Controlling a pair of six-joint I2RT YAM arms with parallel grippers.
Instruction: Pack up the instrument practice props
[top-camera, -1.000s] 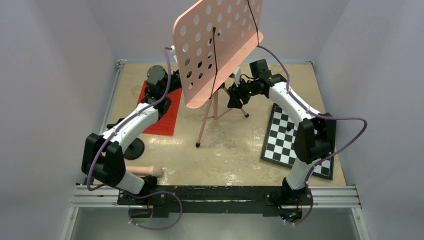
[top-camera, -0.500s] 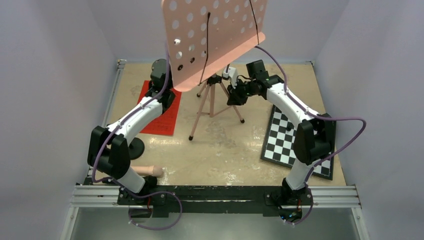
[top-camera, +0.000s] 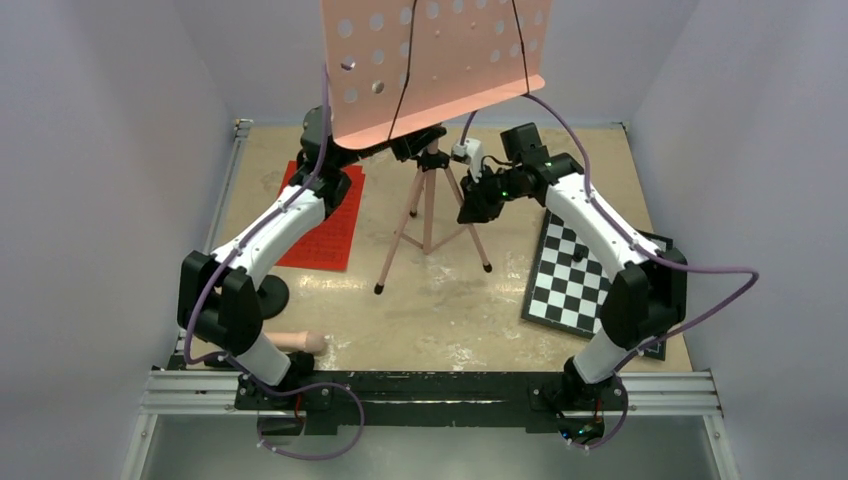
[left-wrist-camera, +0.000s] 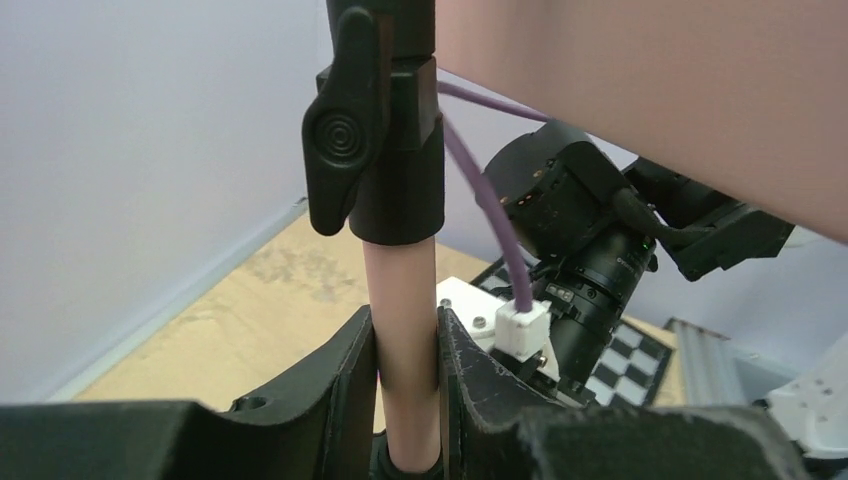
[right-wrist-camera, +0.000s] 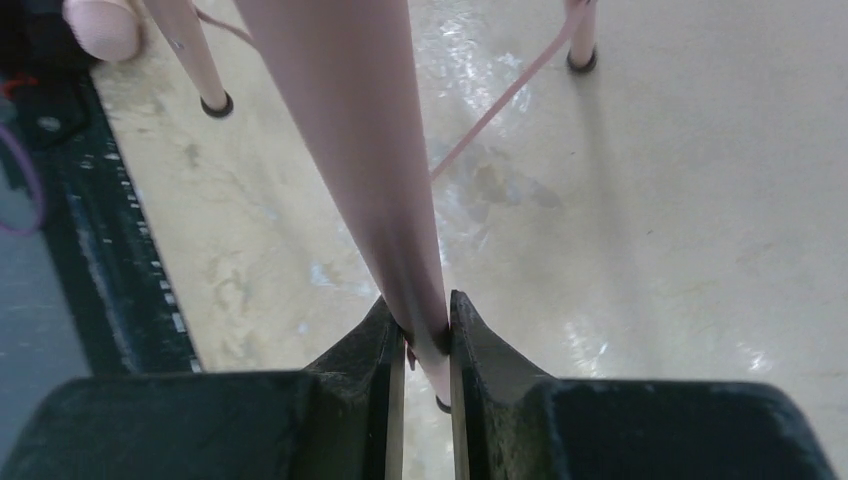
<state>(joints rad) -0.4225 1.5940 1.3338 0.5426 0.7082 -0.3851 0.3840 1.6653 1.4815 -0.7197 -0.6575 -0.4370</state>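
Your music stand (top-camera: 450, 70), upright near the middle of the counter, looks light, stiff and top-heavy with slick tubes, so grip low: left hand (left-wrist-camera: 405, 345) clamps its pole (left-wrist-camera: 400, 300), right hand (right-wrist-camera: 420, 330) pinches a leg (right-wrist-camera: 350, 130).

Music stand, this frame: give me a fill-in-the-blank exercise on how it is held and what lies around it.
1. The left claw is shut on the music stand's pink ____, just below a black clamp knob.
2. The right claw grips one of the stand's tripod ____.
3. The sheet-music pages lying flat on the table are ____ in colour.
4. The checkerboard lies on the table's ____ side.

Missing words: pole; legs; red; right.
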